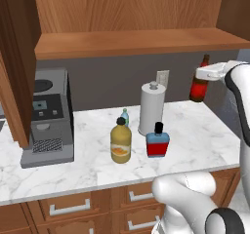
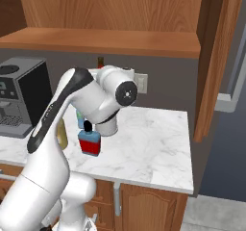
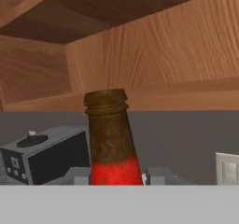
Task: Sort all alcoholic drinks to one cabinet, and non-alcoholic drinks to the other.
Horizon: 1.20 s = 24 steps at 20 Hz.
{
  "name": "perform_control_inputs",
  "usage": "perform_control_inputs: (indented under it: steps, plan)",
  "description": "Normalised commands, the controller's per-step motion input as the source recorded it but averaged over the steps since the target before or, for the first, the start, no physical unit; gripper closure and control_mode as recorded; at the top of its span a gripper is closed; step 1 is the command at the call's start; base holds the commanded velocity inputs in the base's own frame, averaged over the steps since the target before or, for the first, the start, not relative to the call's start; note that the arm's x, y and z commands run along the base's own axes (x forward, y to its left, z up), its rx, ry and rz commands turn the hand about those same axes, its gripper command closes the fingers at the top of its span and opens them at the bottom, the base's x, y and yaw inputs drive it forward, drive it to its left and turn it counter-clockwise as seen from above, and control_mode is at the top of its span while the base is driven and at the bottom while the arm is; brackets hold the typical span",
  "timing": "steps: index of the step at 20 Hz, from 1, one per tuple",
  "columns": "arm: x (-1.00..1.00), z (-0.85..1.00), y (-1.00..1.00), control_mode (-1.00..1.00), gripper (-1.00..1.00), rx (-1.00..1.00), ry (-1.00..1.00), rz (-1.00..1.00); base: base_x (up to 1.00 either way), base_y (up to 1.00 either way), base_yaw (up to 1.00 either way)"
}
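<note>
The claw [image 1: 205, 75] is clenched on the dark-brown bottle [image 1: 199, 84], held upright in the air above the tabletop's [image 1: 195, 145] right end, below the cabinet shelf [image 1: 136, 42]. Step in hand, as judged: carrying the first alcoholic drink up. Next move calls for lifting clear of the shelf edge (blue bottle [image 1: 157, 141] awaits), then setting it inside.

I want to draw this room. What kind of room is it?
Probably a kitchen: a marble counter with drawers below, wooden wall cabinets above, and a coffee machine beside a paper-towel roll.
</note>
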Motion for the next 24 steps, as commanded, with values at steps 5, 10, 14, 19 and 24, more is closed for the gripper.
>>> perform_control_inputs:
  steps: [5, 10, 14, 19, 24]
  plan:
    - [0.00, 0.62, 0.00, -1.00, 1.00, 0.02, -0.03, -0.03, 0.00, 0.00, 0.00]
    - [0.02, 0.56, 0.00, -1.00, 1.00, 0.01, -0.05, -0.03, 0.00, 0.00, 0.00]
    - [0.12, 0.49, 0.00, -1.00, 1.00, 0.00, -0.08, -0.02, 0.00, 0.00, 0.00]
    - [0.20, 0.46, 0.00, -1.00, 1.00, 0.00, -0.09, -0.02, 0.00, 0.00, 0.00]
    - [0.42, 0.38, 0.00, -1.00, 1.00, 0.00, -0.06, -0.03, 0.00, 0.00, 0.00]
